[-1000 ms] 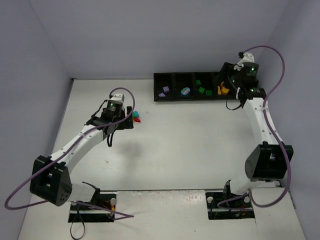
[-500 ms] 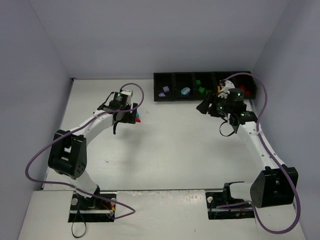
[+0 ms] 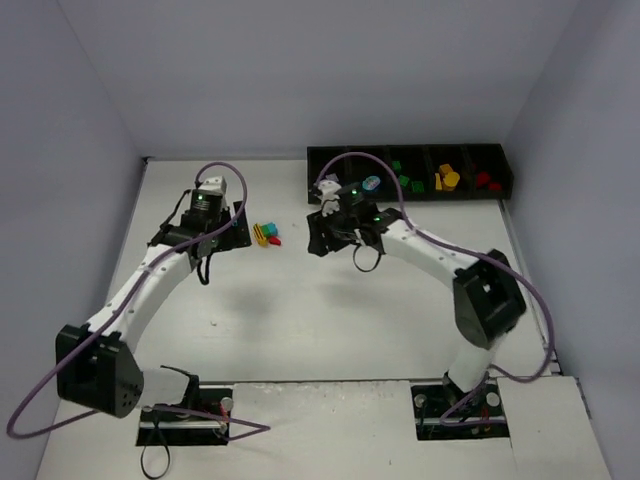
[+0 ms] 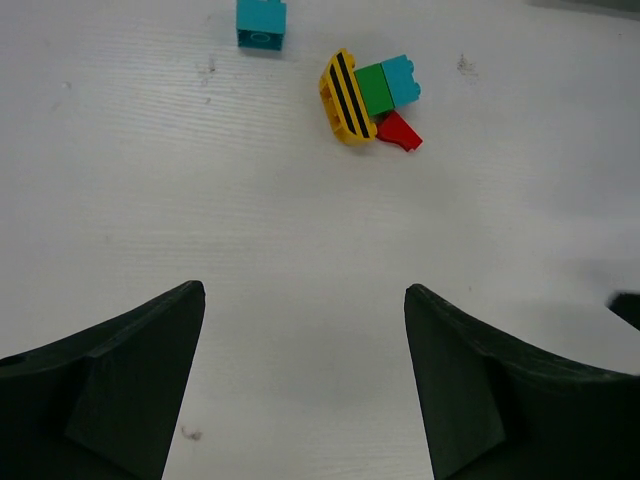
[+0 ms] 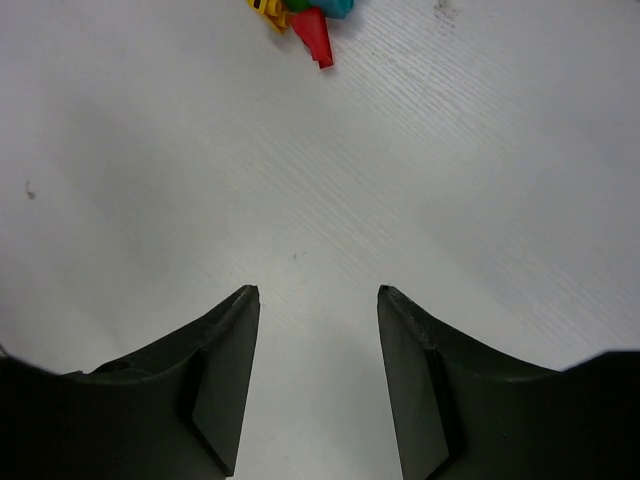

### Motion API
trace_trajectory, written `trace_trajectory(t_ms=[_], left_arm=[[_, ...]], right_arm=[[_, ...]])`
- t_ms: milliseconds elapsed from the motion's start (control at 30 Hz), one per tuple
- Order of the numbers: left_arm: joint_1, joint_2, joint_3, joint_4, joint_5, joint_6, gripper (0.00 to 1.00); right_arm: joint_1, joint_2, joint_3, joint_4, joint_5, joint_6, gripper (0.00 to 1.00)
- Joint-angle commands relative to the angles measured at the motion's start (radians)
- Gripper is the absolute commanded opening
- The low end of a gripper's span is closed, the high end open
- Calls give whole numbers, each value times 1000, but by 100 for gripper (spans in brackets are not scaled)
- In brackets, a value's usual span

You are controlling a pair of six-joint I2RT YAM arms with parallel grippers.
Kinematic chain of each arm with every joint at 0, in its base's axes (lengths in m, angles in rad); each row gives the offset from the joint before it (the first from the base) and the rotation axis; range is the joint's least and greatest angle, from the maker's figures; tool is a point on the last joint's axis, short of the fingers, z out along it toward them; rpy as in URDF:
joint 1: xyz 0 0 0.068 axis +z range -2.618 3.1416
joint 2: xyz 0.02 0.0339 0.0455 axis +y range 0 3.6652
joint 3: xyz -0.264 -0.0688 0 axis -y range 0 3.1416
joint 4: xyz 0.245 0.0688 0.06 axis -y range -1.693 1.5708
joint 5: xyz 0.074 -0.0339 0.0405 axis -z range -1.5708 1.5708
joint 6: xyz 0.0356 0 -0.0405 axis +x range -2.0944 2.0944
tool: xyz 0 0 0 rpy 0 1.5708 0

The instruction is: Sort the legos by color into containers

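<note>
Between the fingers of the left gripper is a wide gap with only bare table in it. This gripper holds nothing. Ahead of it lies a small bunch of legos, all touching each other. A yellow brick with black stripes lies next to a green brick. A teal brick sits on the green brick's other side. A red brick lies on the near side. A lone brick, also teal, sits apart from the bunch, at the top edge of that view.

The right gripper has a narrow gap between its fingers, and nothing is in it. It holds nothing too. It hangs over bare table, and the bunch is well ahead of it, at the top edge of its view.

From above, the bunch lies between the two grippers, with the left gripper closer to it. The tray stands at the far side of the table, behind the right arm. Going right along its bins, there is a teal piece, then green pieces, yellow pieces and red pieces. The right arm partly hides the leftmost bin, so I cannot tell what is in it.
</note>
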Motion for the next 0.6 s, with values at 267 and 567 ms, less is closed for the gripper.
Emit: trace_trajectory(t_ms=[267,567], left_arm=[[19,-370,-74,-268,-63,-111,75],[20,-494,-106,-314,-85,-120,75]], right_arm=[[118,420,406,44,139,-186,48],[144,625,609,43,174,-215,48]])
